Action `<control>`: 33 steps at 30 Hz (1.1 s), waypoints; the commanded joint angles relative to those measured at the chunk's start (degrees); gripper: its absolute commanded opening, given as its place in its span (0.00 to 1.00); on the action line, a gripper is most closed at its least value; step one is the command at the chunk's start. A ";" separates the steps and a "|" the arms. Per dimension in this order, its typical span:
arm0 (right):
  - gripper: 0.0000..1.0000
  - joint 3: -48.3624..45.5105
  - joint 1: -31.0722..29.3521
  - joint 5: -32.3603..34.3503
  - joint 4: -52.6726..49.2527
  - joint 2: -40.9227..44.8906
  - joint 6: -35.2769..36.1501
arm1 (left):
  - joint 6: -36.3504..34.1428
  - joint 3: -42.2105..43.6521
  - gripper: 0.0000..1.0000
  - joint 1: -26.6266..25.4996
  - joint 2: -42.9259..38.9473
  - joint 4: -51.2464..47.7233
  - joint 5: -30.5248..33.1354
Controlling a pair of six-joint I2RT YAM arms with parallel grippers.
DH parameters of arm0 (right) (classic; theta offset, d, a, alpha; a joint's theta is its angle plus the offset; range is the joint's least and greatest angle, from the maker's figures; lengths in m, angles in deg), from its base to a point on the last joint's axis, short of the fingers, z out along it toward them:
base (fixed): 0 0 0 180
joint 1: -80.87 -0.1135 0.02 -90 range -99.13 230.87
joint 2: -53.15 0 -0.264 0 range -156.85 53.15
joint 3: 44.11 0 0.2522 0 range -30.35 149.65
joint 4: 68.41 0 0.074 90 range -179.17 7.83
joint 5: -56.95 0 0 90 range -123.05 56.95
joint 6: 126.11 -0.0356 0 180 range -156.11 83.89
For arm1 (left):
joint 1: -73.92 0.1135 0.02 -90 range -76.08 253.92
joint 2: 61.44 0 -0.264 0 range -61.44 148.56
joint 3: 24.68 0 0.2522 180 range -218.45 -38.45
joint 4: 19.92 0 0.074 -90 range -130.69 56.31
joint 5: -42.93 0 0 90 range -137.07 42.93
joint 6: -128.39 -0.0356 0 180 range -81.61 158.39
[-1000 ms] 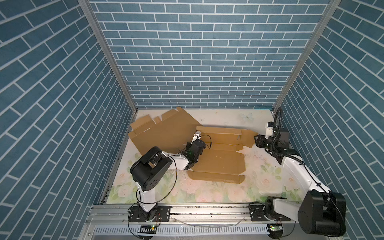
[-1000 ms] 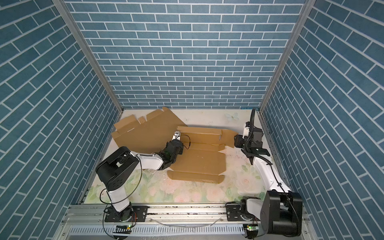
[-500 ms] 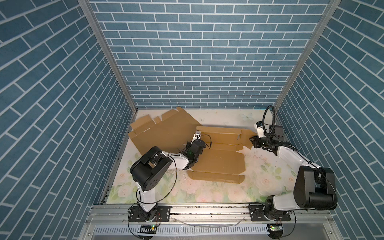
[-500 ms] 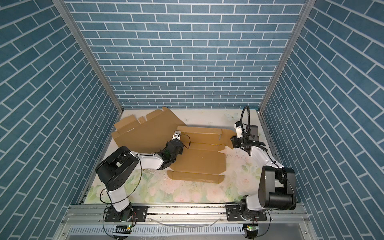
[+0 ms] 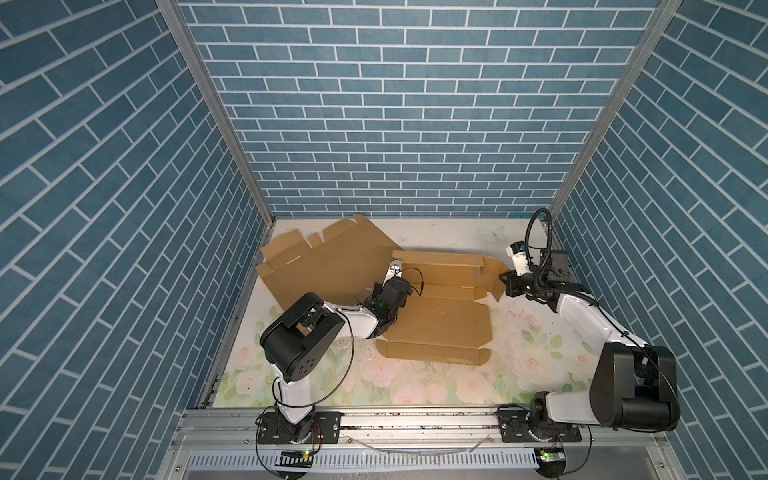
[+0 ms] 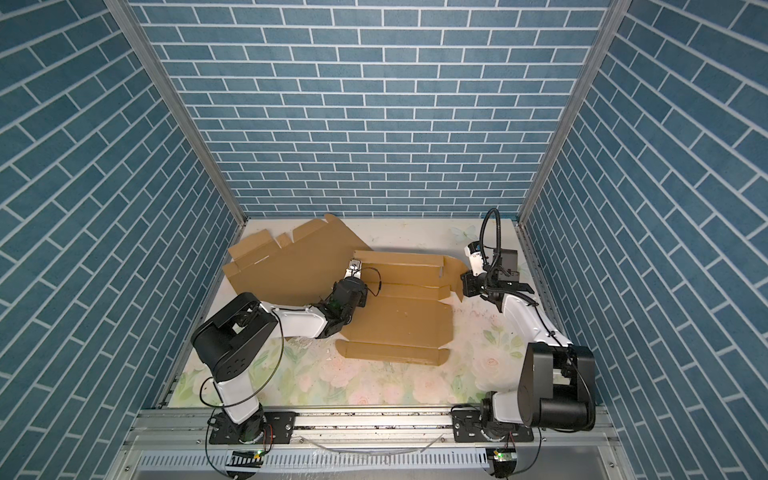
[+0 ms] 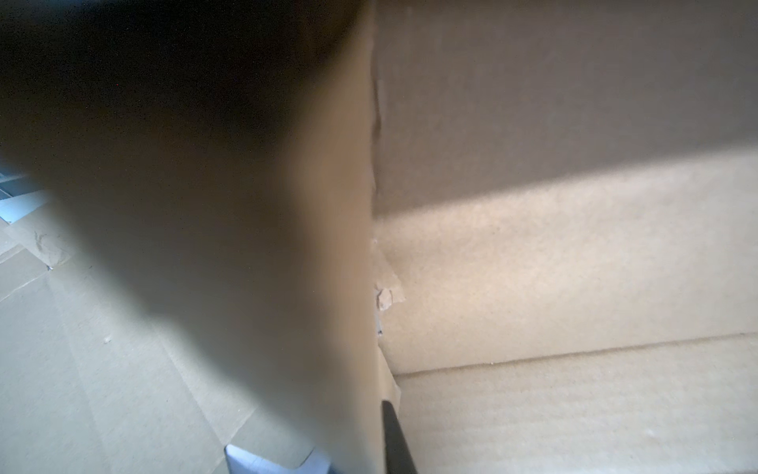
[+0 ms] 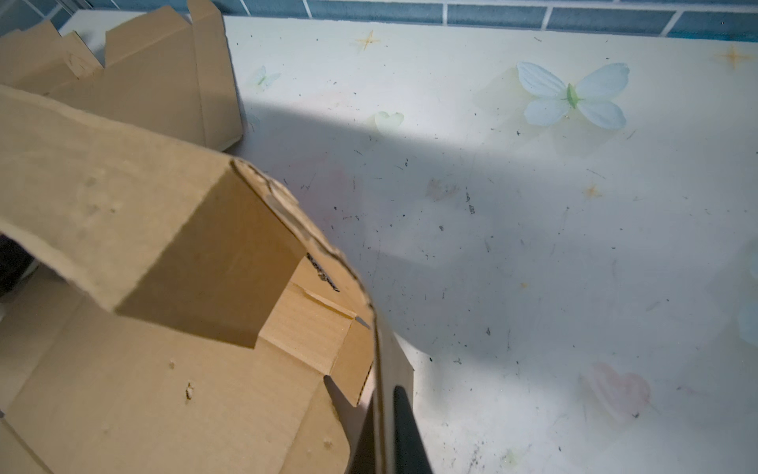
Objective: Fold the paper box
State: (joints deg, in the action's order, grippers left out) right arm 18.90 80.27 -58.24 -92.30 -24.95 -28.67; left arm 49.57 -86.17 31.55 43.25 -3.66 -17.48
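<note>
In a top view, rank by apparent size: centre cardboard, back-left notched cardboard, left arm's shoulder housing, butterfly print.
1-2. centre cardboard and back-left notched cardboard: too alike to rank.
3. left arm's shoulder housing, nearer the camera.
4. butterfly print.

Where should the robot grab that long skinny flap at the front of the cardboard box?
Probably the front flap of the cardboard box by its free long edge, coming in low from the front: its crease is on the far side, so it hinges up.
</note>
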 commanded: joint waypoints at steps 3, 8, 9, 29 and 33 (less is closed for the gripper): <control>0.00 -0.30 -2.39 -1.42 0.49 3.48 -5.92 | -2.35 -0.02 0.00 0.18 1.53 -3.80 0.26; 0.00 0.21 -5.93 -0.07 0.48 3.50 -10.17 | -2.37 -0.02 0.00 0.18 1.60 -3.72 0.23; 0.00 0.38 -6.83 0.43 0.38 3.48 -10.80 | -2.34 0.00 0.00 0.18 1.65 -3.65 0.17; 0.11 -6.29 -11.27 2.62 17.72 -0.67 -22.56 | -2.90 -0.19 0.00 0.18 1.48 -4.27 -0.38; 0.28 -4.28 -7.61 -3.45 12.79 -0.26 -21.02 | -3.23 0.04 0.00 0.18 1.49 -4.31 -0.35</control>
State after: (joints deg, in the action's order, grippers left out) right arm 12.04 70.80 -55.79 -78.36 -25.26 -50.31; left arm 49.35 -86.17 32.05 43.42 -5.09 -16.85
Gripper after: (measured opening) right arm 0.245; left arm 0.091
